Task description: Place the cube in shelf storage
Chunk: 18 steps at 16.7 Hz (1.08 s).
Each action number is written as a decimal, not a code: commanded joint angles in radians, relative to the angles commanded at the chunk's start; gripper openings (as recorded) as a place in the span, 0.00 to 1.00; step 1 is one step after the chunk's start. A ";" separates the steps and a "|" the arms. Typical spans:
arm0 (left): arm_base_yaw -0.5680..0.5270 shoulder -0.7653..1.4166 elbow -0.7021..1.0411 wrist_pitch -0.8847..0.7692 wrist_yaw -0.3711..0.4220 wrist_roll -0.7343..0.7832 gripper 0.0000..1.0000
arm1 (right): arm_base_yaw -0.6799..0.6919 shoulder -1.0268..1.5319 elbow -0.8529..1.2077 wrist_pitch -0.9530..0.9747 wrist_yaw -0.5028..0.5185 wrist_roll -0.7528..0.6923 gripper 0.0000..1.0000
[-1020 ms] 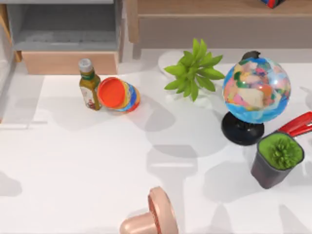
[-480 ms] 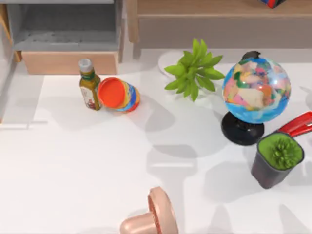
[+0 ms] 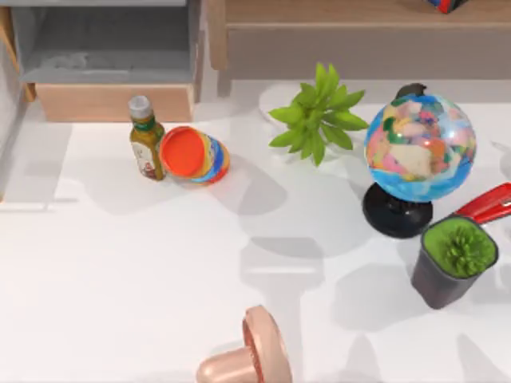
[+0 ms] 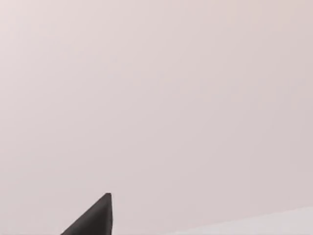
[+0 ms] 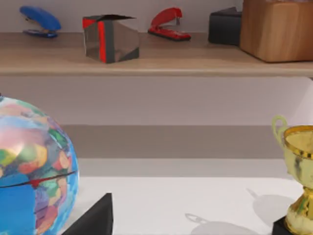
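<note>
In the top view, no cube is found on the white table (image 3: 120,263). The wide light-wood shelf with the taupe front panel (image 3: 335,12) is seen along the far edge, with a partly seen blue-and-red object (image 3: 444,4) on it. The multicoloured globe on a black stand (image 3: 420,148) is set in front of the shelf, and a spiky green plant is held in the dark grey pot (image 3: 435,287) near it. Nothing can be made out inside the grey-lined compartment (image 3: 104,40). In the left wrist view, a dark tip of the left pincer (image 4: 93,220) is shown against a plain pale surface; whether it is open or closed cannot be told. In the right wrist view, a dark tip of the right pincer (image 5: 95,218) is seen low and close, nothing is seen held in it, and its opening cannot be told either. Ahead of this pincer and higher than it, a small cube with grey faces and red edges (image 5: 108,38) is seen resting on the shelf board between a blue stapler (image 5: 40,20) and a red stapler (image 5: 168,23); a black box (image 5: 225,28) and a wooden box (image 5: 278,29) are stored farther along. The placing is therefore judged done. Any withdrawal would best be made straight back and level, so that the globe just beside the pincer and the gold trophy (image 5: 299,181) are not struck.
</note>
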 joint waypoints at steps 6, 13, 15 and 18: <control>-0.186 0.118 0.450 -0.711 -0.129 -0.394 1.00 | 0.000 0.000 0.000 0.000 0.000 0.000 1.00; -0.386 0.312 0.831 -1.376 -0.222 -0.804 1.00 | 0.000 0.000 0.000 0.000 0.000 0.000 1.00; -0.420 0.357 0.900 -1.494 -0.238 -0.888 1.00 | 0.000 0.000 0.000 0.000 0.000 0.000 1.00; -0.449 0.398 0.957 -1.588 -0.252 -0.961 1.00 | 0.000 0.000 0.000 0.000 0.000 0.000 1.00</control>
